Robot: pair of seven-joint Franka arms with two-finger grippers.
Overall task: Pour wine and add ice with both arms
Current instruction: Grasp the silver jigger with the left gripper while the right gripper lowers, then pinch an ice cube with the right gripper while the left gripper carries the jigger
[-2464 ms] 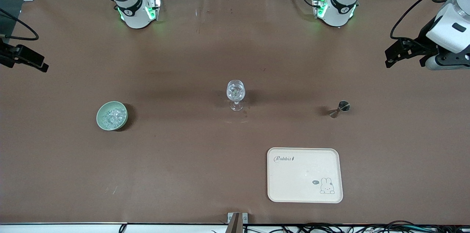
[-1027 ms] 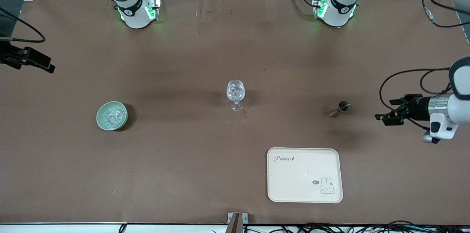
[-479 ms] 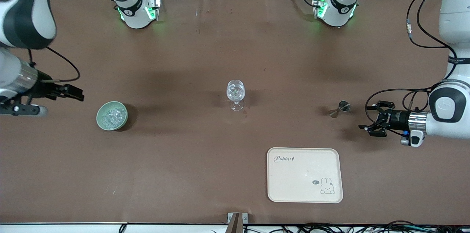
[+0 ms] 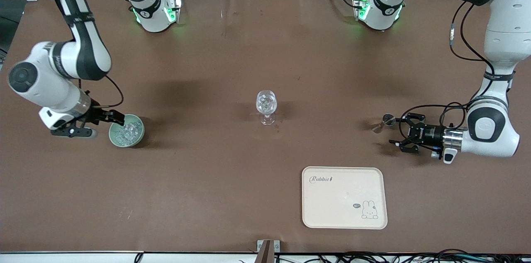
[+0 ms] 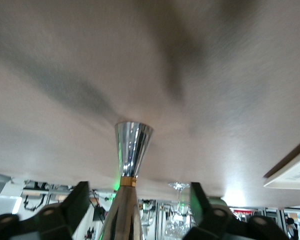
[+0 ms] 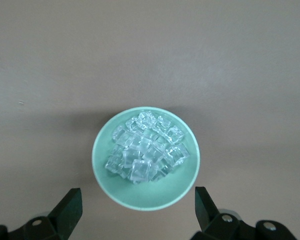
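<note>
- Front view: the right gripper (image 4: 117, 119) sits at the middle left of the frame, over the rim of the pale green bowl (image 4: 127, 130). Its fingers look close together from this angle.
- The ice (image 4: 127, 131) lies heaped inside that bowl, toward the right arm's end of the table.
- The stemmed glass (image 4: 266, 106) stands upright at the centre of the frame, its cup glittering.
- The left gripper (image 4: 397, 131) is at the middle right of the frame, lying level and low over the table, its fingers spread apart. It is just beside the metal jigger (image 4: 384, 122) and does not touch it.
- The cream tray (image 4: 344, 197) with a rabbit drawing lies in the lower right of the frame, nearer to the camera than the jigger.
- Both arms reach down from the top corners of the frame.
- Left wrist view: the metal jigger (image 5: 130, 172) stands in the lower middle of the frame between the two spread fingers (image 5: 70, 207), with a gap on each side. The stemmed glass (image 5: 178, 206) shows small at the lower edge, and a corner of the cream tray (image 5: 293, 171) at the lower right.
- Right wrist view: the pale green bowl (image 6: 146, 192) fills the centre of the frame, with the ice (image 6: 146, 147) piled in it. The two fingers (image 6: 67, 209) stand wide apart at the lower corners, one on each side of the bowl, holding nothing.
</note>
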